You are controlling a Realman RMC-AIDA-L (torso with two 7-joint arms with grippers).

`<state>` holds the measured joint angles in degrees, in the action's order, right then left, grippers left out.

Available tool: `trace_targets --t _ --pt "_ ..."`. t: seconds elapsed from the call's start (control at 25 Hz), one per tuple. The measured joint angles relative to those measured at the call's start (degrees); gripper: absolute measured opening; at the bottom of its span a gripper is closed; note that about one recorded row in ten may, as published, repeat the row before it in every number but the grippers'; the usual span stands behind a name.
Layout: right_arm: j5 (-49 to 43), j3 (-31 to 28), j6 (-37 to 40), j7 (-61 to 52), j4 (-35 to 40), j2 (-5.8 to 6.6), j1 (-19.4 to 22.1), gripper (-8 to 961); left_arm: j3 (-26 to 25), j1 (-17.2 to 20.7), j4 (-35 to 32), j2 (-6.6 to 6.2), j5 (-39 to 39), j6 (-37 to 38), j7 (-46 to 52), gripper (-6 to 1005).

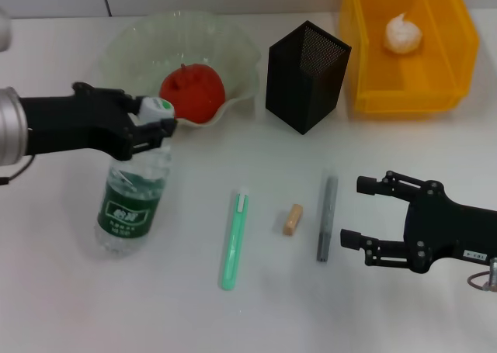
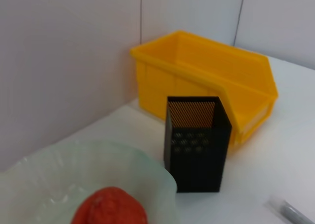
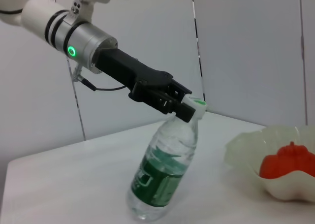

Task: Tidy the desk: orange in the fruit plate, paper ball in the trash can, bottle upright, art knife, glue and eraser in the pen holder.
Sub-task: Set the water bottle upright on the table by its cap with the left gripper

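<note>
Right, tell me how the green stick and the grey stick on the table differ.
The green stick is light green with a white tip; the grey stick is dark grey. The green stick looks longer and wider, the grey stick thinner. The green stick lies left of the eraser, the grey stick right of it, nearest the right tool. Both lie flat on the table, roughly parallel, outside the pen holder.
</note>
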<state>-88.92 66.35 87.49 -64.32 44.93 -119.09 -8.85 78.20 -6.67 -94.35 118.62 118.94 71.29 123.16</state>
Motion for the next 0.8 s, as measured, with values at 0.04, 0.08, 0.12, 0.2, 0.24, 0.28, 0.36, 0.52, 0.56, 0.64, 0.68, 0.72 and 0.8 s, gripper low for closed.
trace_targets --t 0.04,0.08,0.12,0.2,0.24,0.28,0.36,0.52,0.56,0.64,0.68,0.72,0.8 --pt "0.00 0.00 0.10 -0.01 0.06 0.00 -0.01 837 -0.68 0.16 0.33 -0.02 -0.70 0.00 -1.15 448" --pt "0.00 0.00 0.21 -0.02 0.12 0.00 -0.03 837 -1.29 0.26 0.73 -0.04 -1.36 0.01 -2.29 448" --pt "0.00 0.00 0.33 -0.10 0.19 0.00 -0.07 837 -2.62 0.35 1.65 -0.05 -2.45 0.06 -4.35 449" --pt "0.00 0.00 0.53 -0.32 0.27 0.00 -0.09 837 -3.67 0.66 2.08 -0.05 -4.13 0.07 -6.43 449" --pt "0.00 0.00 0.66 -0.45 0.30 0.00 -0.09 836 -3.67 0.66 2.08 -0.05 -4.13 0.07 -6.43 449" --pt "0.00 0.00 0.66 -0.45 0.30 0.00 -0.09 836 -4.16 0.94 2.40 -0.05 -5.59 0.04 -8.09 449" --pt "0.00 0.00 0.94 -0.72 0.37 0.00 -0.11 836 -4.78 1.27 3.05 -0.05 -7.43 -0.07 -10.48 449" --pt "-0.01 0.00 0.98 -1.10 0.58 0.00 -0.16 836 -5.90 1.21 4.73 -0.06 -9.04 -0.45 -12.84 449" --pt "-0.01 0.00 0.98 -1.23 0.58 0.00 -0.21 836 -6.14 0.94 5.39 -0.06 -9.10 -0.58 -12.98 448" --pt "-0.02 0.00 1.01 -1.38 0.60 0.00 -0.30 836 -6.47 0.44 6.49 -0.08 -9.25 -0.78 -13.23 448" --pt "-0.02 0.00 1.04 -1.39 0.60 0.00 -0.30 836 -6.62 0.22 7.01 -0.09 -9.38 -0.96 -13.45 448" --pt "-0.03 0.00 1.25 -1.41 0.60 0.00 -0.29 836 -6.70 0.08 7.34 -0.09 -9.45 -1.13 -13.63 448" --pt "-0.03 0.00 1.47 -1.41 0.60 0.00 -0.29 836 -6.78 -0.19 7.91 -0.09 -9.50 -1.46 -13.80 448"
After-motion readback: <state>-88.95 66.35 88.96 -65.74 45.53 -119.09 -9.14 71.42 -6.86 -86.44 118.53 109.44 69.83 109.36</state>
